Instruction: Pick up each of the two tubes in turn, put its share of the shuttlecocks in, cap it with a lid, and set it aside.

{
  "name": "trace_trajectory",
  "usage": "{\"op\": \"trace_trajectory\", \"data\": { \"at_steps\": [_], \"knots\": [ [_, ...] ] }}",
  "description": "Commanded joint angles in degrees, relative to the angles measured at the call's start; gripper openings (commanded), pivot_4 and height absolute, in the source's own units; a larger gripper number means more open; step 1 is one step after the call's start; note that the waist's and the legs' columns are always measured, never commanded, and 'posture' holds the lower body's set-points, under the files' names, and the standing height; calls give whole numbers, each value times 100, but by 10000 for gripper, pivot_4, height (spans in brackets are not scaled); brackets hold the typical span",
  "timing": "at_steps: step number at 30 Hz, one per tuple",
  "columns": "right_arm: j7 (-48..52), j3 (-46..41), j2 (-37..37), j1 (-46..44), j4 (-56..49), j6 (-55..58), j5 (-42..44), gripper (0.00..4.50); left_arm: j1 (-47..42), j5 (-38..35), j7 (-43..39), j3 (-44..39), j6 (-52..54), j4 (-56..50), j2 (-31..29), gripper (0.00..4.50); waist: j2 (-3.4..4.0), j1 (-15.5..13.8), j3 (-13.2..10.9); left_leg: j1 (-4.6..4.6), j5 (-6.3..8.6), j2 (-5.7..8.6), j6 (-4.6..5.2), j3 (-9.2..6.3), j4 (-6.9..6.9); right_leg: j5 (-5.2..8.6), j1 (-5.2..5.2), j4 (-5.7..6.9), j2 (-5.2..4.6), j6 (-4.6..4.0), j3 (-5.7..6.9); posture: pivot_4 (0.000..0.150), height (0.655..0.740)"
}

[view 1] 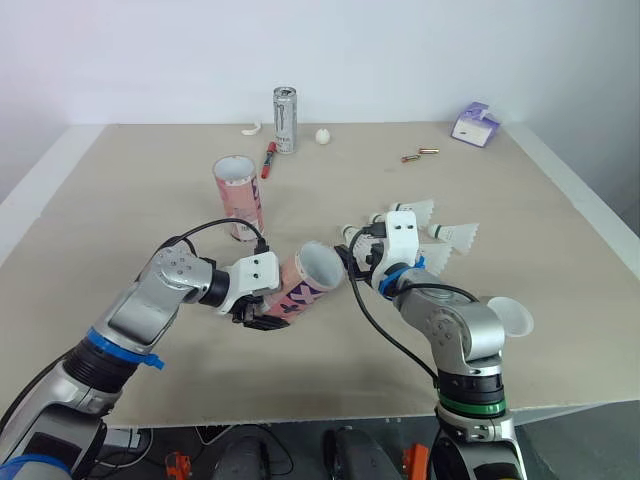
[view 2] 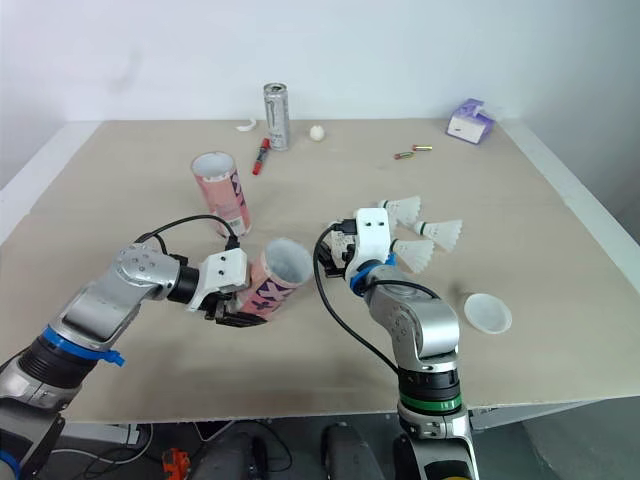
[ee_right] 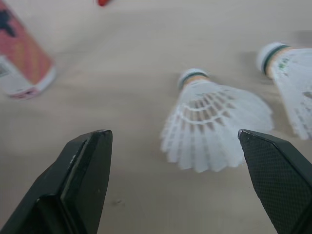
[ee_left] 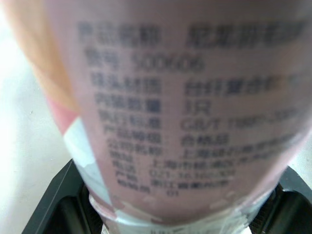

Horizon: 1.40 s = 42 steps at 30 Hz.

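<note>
One wide beige table carries everything. Near its front middle, the left gripper has its black fingers clamped on either side of the lower end of a pink patterned tube. This held tube is tilted, and its open mouth faces up and towards the right gripper. The right gripper is just beside that mouth, with its two fingers spread wide and nothing held between them.

A second pink tube stands upright and open further back on the left. At the far edge stands a silver drinks can, and a small purple box sits at the far right.

Five white feathered shuttlecocks lie on their sides close together, just beyond the right gripper. A round white lid lies flat near the front right edge.

A red marker lies beside the can, two small batteries lie towards the box, and a small white ball rests near the can.
</note>
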<state>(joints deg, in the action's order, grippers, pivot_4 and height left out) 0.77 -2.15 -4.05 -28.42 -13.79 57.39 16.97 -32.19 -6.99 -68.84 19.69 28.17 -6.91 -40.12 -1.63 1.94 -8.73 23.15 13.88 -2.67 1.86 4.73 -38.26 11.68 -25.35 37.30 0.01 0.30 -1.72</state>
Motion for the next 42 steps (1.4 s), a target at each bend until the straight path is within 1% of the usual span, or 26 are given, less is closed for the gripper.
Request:
{"op": "trace_trajectory", "data": {
  "at_steps": [1,10,23,25,26,29,32,33,34,39,41,42],
  "knots": [
    [-44,29,58,-235,52,-244,-114,44400,92,143,-29,-12,-32,202,-232,30284,0,20,0,0,0,0,0,0,4,1,-2,0,1,0,0,1500,7400],
    [-193,-4,429,-693,611,-500,-266,44400,125,223,62,73,-143,334,-260,30284,0,71,0,-10,-3,-10,-2,-6,22,-2,-4,3,17,-12,-9,1500,7400],
    [-198,6,580,-971,1325,-684,-430,44400,155,196,93,125,-107,295,-201,30284,0,72,0,-14,-5,-10,-3,-1,22,-4,-3,3,15,-12,-14,1500,7400],
    [-189,25,585,-997,1407,-740,-455,39159,160,191,99,128,-97,283,-193,30284,0,72,0,-14,-5,-9,-3,-2,22,-4,-2,3,15,-12,-14,1500,7400],
    [-182,32,586,-1007,1439,-758,-464,35505,163,190,103,130,-94,278,-189,30284,0,72,0,-14,-5,-9,-3,-1,23,-4,-2,3,15,-12,-15,1500,7400],
    [-156,50,577,-1051,1560,-838,-498,21555,168,191,120,139,-84,275,-171,30284,0,72,0,-14,-5,-8,-3,1,22,-4,-2,2,13,-11,-17,1500,7400],
    [-121,67,562,-1096,1673,-917,-534,6302,175,186,124,146,-76,270,-164,30284,0,72,0,-14,-5,-8,-3,1,22,-4,-2,2,12,-11,-18,1500,7400],
    [-110,72,555,-1105,1692,-932,-539,2048,176,186,125,149,-75,269,-163,30284,0,72,0,-14,-5,-7,-3,2,22,-4,-2,2,12,-12,-19,1500,7400],
    [-87,95,545,-1114,1695,-953,-550,228,181,190,124,153,-89,286,-164,30284,0,72,0,-14,-5,-7,-3,2,22,-4,-3,2,12,-11,-19,1500,7400],
    [-6,181,503,-1125,1589,-977,-594,228,175,196,128,156,-116,336,-153,30284,0,72,0,-14,-5,-8,-3,2,22,-4,-2,2,12,-11,-19,1500,7400],
    [79,251,448,-1113,1456,-949,-592,228,167,204,131,158,-134,367,-145,30284,0,72,0,-15,-5,-7,-3,2,22,-4,-2,2,12,-12,-19,1500,7400],
    [269,387,285,-1088,1203,-954,-605,228,162,210,134,160,-148,384,-139,30284,0,72,0,-14,-5,-7,-3,2,22,-4,-2,2,11,-12,-19,1500,7400]
  ]
}}
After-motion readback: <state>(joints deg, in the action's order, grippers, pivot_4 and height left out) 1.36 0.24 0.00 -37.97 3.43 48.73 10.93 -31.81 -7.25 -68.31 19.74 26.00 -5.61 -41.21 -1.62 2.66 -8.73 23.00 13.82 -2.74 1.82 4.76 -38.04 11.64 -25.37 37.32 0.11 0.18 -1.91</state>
